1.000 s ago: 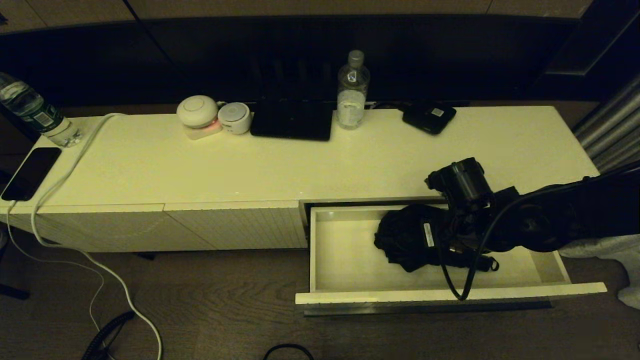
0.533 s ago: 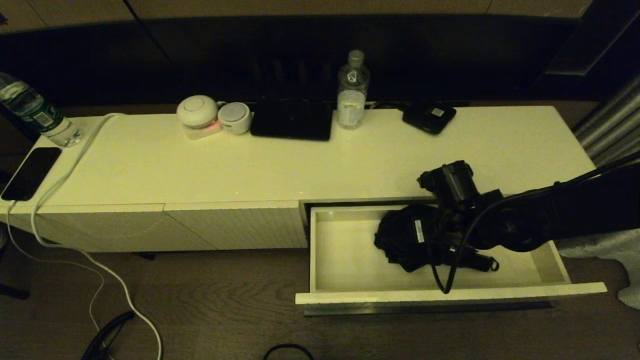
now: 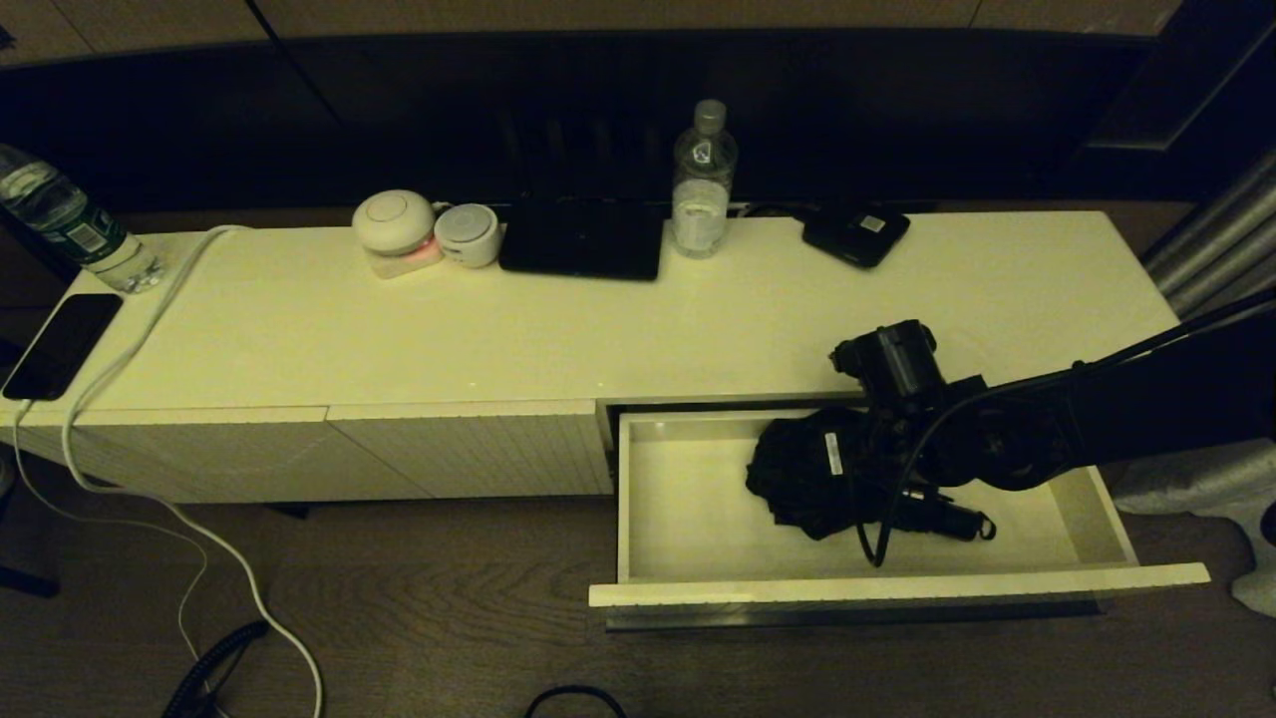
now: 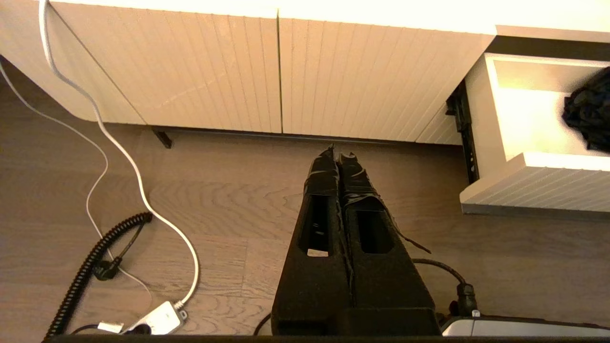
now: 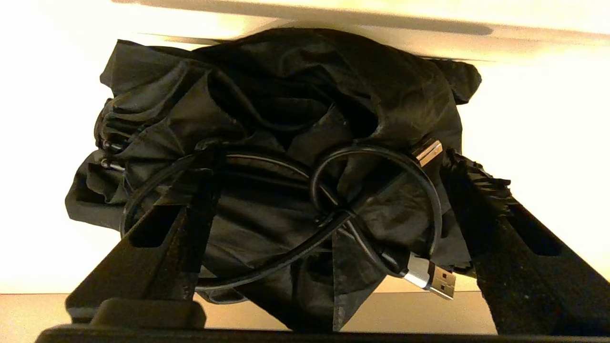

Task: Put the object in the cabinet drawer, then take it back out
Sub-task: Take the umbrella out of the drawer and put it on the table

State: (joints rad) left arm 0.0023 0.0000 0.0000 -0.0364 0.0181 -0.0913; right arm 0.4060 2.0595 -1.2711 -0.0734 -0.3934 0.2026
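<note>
In the drawer [image 3: 688, 519], umbrella [image 5: 286, 119] between right tool's [image 5: 329, 162] spread fingers

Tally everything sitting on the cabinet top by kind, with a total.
Water bottles: 2
Round white devices: 2
Phone: 1
Large flat black device: 1
Small black device with white label: 1
White cable: 1
Total: 8
</note>
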